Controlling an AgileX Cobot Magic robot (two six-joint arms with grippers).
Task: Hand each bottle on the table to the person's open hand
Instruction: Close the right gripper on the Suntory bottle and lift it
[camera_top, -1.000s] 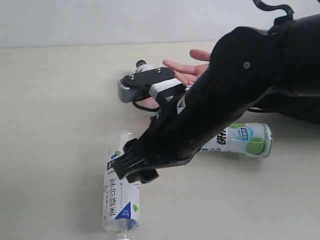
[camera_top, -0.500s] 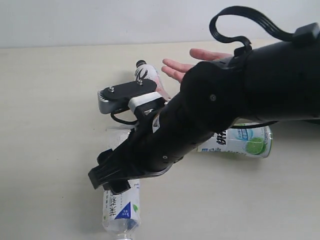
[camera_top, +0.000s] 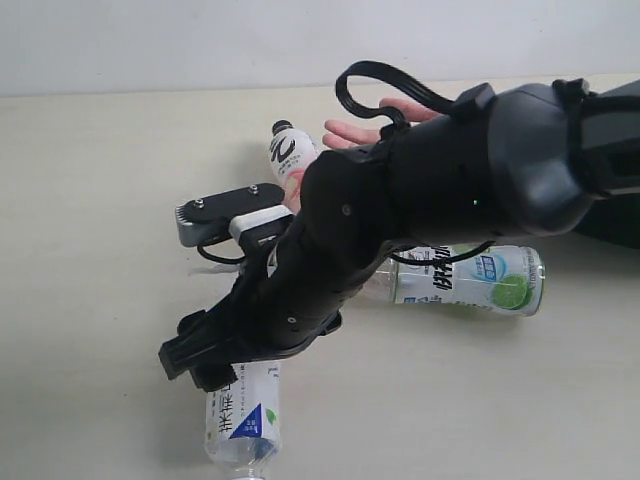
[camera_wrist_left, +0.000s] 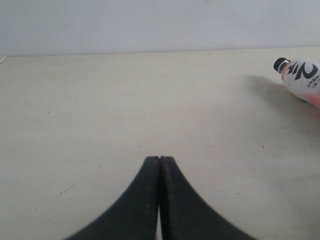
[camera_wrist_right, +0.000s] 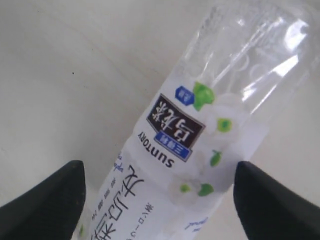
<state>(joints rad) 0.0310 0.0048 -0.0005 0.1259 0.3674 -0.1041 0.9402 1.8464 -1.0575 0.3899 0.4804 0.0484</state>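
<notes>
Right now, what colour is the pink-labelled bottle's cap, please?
Black cap, best in the left wrist view.

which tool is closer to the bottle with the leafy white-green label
Right. The right tool is open right over the leafy label bottle, a finger showing on each side. The left tool is shut over bare table, that bottle nowhere in its view.

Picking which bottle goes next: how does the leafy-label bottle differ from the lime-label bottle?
The leafy-label bottle lies lengthwise toward the camera; the lime-label bottle lies crosswise. The right gripper hangs over the leafy-label bottle, jaws open; no gripper is at the lime-label bottle. Both are clear plastic, lying flat on the table.
</notes>
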